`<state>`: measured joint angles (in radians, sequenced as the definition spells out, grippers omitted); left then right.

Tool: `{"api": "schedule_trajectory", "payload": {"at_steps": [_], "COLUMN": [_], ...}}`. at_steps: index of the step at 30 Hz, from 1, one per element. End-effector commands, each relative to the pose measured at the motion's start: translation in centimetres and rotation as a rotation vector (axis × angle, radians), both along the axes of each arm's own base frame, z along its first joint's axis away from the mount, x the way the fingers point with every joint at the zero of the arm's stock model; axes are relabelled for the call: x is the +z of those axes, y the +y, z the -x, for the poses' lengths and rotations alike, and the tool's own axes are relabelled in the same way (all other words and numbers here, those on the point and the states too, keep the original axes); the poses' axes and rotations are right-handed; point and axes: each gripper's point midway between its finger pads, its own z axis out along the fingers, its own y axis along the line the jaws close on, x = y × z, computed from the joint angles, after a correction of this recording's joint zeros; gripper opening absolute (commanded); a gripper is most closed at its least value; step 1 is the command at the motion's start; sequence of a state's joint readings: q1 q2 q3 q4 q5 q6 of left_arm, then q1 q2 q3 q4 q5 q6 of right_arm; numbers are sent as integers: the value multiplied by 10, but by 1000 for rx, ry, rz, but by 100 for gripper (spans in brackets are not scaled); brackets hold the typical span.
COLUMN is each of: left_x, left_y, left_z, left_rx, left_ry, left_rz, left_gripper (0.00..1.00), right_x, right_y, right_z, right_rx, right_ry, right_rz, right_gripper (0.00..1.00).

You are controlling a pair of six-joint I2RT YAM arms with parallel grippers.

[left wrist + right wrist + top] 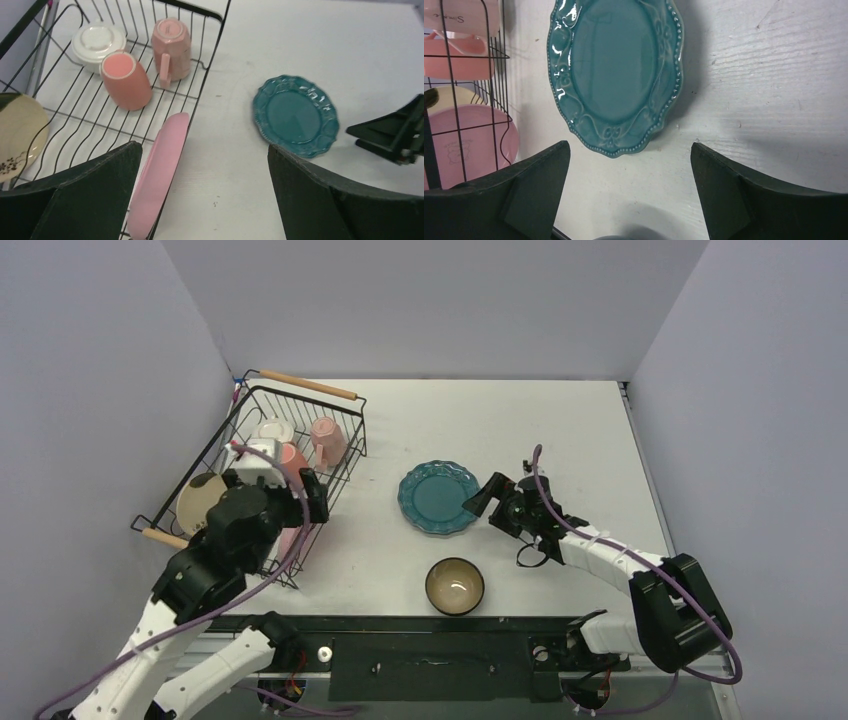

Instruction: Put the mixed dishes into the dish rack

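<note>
Bare table (560,430) rings the teal scalloped plate (438,497), open to the right gripper (487,502) beside it. The dark bowl (455,586) stands nearby toward the arms; the dish rack (305,385) walls off the left.

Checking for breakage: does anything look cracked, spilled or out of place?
Nothing stands out. The pink plate stands on edge in the dish rack, against its side wires; the teal scalloped plate and dark bowl sit flat on the table.

Top external: high behind arm bases, looking down over whole white table (560,420). Left wrist: close above black wire dish rack (210,60), facing 1 o'clock. Right wrist: closer, low, facing 9 o'clock. Shared by all three: teal scalloped ceramic plate (438,497).
</note>
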<state>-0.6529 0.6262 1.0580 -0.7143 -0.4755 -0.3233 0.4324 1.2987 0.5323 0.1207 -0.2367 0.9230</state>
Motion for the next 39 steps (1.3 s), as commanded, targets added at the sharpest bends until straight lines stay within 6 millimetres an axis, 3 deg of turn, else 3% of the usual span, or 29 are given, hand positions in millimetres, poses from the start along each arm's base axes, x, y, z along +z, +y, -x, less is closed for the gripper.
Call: {"api": "schedule_trajectory", "payload": {"at_steps": [1,10,15,16,19,22,30,39], "left_x": [-36,-33,-42,-42,-48,-41,-24,-17], "left_y": [11,-55,-58,-58,-56,-52,-60,-52], "left_z": [-15,-13,-9,-7,-3,0,1,-1], "left_rx": [131,-152,-160,-164,-153,-135,-172,-148], "left_ry": [126,159,189,188,197,167,118,105], "left_rz": [-105,68,91,103,118,168,245,197], "left_gripper": [97,96,97,97,97,97,97,97], "right_x": [21,4,-7,-1,-11,-14,-33,-48], "right_y": [9,14,23,28,34,34,21,15], "right_z": [-18,-27,-31,-35,-39,-47,-63,-70], "right_rx": [-4,25,27,25,15,-7,-125,-168], "right_ry": [-82,-53,-27,-43,-21,-38,-42,-41], "right_rz": [-61,-86,-142,-185,-225,-239,-237,-228], "right_gripper": [85,81,79,78,71,69,50,17]}}
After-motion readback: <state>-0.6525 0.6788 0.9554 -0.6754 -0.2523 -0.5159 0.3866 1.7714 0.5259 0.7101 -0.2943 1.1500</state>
